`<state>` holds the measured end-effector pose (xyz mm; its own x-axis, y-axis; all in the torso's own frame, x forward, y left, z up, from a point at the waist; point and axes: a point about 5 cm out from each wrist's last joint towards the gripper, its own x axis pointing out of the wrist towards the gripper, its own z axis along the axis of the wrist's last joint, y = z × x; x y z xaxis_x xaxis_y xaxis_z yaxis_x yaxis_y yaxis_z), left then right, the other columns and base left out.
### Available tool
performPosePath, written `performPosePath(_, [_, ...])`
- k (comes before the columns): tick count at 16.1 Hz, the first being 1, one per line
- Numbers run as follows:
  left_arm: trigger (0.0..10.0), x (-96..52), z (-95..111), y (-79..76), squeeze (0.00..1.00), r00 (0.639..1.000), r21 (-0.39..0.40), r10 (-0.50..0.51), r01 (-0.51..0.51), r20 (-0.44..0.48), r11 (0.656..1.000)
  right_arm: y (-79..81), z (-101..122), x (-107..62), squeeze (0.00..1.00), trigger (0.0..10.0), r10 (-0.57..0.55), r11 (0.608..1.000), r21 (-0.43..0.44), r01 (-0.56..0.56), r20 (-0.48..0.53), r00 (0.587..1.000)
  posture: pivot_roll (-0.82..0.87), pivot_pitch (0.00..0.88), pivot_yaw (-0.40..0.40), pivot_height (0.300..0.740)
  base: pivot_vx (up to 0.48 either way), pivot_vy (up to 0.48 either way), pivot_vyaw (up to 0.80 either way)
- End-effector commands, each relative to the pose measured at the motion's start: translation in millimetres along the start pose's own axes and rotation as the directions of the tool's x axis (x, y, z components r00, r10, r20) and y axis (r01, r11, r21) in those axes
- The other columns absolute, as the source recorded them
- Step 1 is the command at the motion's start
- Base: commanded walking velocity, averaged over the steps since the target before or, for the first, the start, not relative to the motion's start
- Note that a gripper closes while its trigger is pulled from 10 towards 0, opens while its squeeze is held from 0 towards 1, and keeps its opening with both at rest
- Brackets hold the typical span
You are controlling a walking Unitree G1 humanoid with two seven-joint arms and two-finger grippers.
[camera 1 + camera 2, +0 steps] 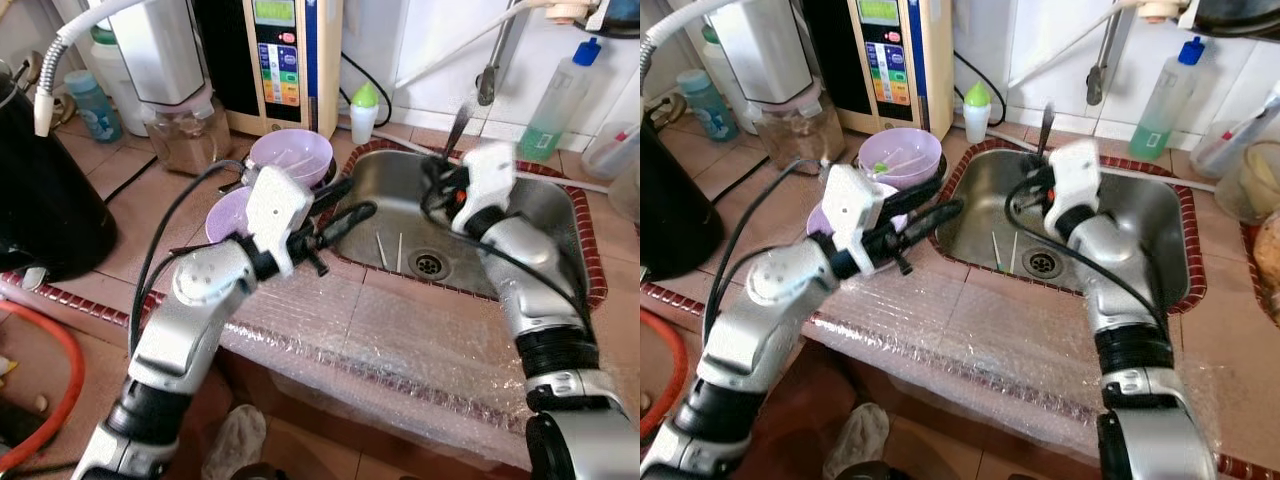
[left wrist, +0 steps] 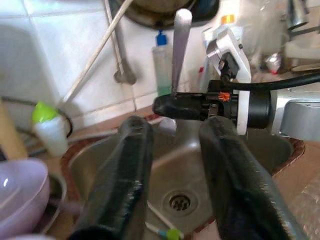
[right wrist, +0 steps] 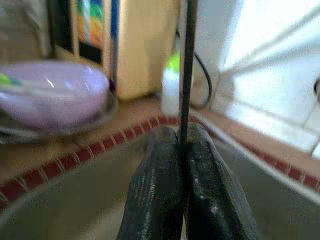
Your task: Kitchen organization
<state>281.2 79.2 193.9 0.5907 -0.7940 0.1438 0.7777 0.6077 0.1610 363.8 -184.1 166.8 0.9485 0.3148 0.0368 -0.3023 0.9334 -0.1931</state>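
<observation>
The metal utensil (image 1: 1045, 122) stands upright over the back of the steel sink (image 1: 1140, 215), pinched at its lower end between the closed fingers of my right end effector (image 3: 182, 150); which utensil it is I cannot tell. My left end effector (image 1: 350, 203) hovers at the sink's left rim, fingers parted and holding nothing. Two chopsticks (image 1: 1002, 252) lie beside the drain. Purple bowls (image 1: 898, 155) sit on the table just left of the sink.
</observation>
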Motion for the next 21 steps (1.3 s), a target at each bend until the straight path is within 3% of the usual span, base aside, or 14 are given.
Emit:
performPosePath(1, [10.0,-7.8,1.2,0.5,1.00,1.000,0.047,0.026,-0.026,0.002,0.999,-5.8,-4.4,6.8,0.00,0.0,-0.059,0.998,-0.012,0.059,-0.036,0.998,0.02,0.000,0.054,0.740,0.000,0.000,0.00])
performPosePath(5, [10.0,-29.6,-1.4,6.4,1.00,0.982,0.154,0.187,-0.187,0.017,0.970,-2.7,-47.6,6.8,0.00,0.0,-0.177,0.976,0.079,0.203,-0.255,0.951,0.06,0.001,0.036,0.740,0.000,0.000,0.00])
performPosePath(6, [10.0,-32.7,0.5,9.2,1.00,0.975,0.172,0.218,-0.220,0.031,0.960,-1.2,-52.6,5.8,0.00,0.5,-0.187,0.972,0.088,0.219,-0.278,0.942,0.07,0.002,0.032,0.740,0.000,0.000,0.00])
performPosePath(7, [10.0,-37.2,3.9,15.9,1.00,0.956,0.209,0.289,-0.295,0.061,0.932,1.3,-60.1,4.1,0.12,10.0,-0.195,0.966,0.100,0.236,-0.314,0.929,0.07,0.004,0.029,0.740,0.000,0.000,0.00])
performPosePath(8, [10.0,-40.9,6.9,21.5,1.00,0.933,0.236,0.348,-0.359,0.089,0.903,2.9,-66.1,2.2,1.00,10.0,-0.199,0.960,0.121,0.253,-0.342,0.919,0.08,0.005,0.025,0.740,0.000,0.000,0.00])
performPosePath(9, [10.0,-46.9,10.6,29.1,1.00,0.889,0.247,0.437,-0.458,0.135,0.854,5.6,-74.5,-1.4,1.00,10.0,-0.198,0.950,0.155,0.272,-0.375,0.906,0.08,0.006,0.023,0.740,0.000,0.000,0.00])
performPosePath(11, [10.0,-54.4,7.9,33.7,1.00,0.848,0.242,0.510,-0.530,0.144,0.813,4.4,-81.1,-5.9,1.00,10.0,-0.215,0.940,0.161,0.301,-0.406,0.888,0.08,0.007,0.023,0.740,0.000,0.000,0.00])
performPosePath(12, [10.0,-66.1,1.2,41.5,1.00,0.770,0.212,0.624,-0.637,0.133,0.741,0.2,-86.6,-11.0,1.00,10.0,-0.229,0.926,0.179,0.334,-0.437,0.870,0.08,0.007,0.023,0.740,0.000,0.000,0.00])
performPosePath(13, [10.0,-71.0,-1.0,44.2,1.00,0.735,0.195,0.666,-0.677,0.129,0.710,-2.7,-88.1,-13.0,1.00,10.0,-0.237,0.915,0.195,0.352,-0.446,0.863,0.07,0.008,0.025,0.740,0.000,0.000,0.00])
performPosePath(15, [10.0,-78.8,-5.6,44.1,1.00,0.693,0.171,0.711,-0.719,0.116,0.673,-9.0,-91.7,-18.1,1.00,10.0,-0.255,0.903,0.198,0.380,-0.466,0.847,0.07,0.009,0.026,0.740,0.000,0.000,0.00])
performPosePath(17, [10.0,-83.6,-5.5,40.5,1.00,0.674,0.175,0.729,-0.737,0.118,0.653,-10.2,-93.9,-20.2,1.00,10.0,-0.259,0.894,0.213,0.395,-0.473,0.842,0.07,0.010,0.024,0.740,0.000,0.000,0.00])
performPosePath(21, [10.0,-102.4,-7.0,32.9,1.00,0.619,0.123,0.780,-0.784,0.094,0.608,-3.0,-98.1,-20.7,1.00,10.0,-0.246,0.890,0.232,0.393,-0.481,0.841,0.10,0.016,0.013,0.740,0.000,0.000,0.00])
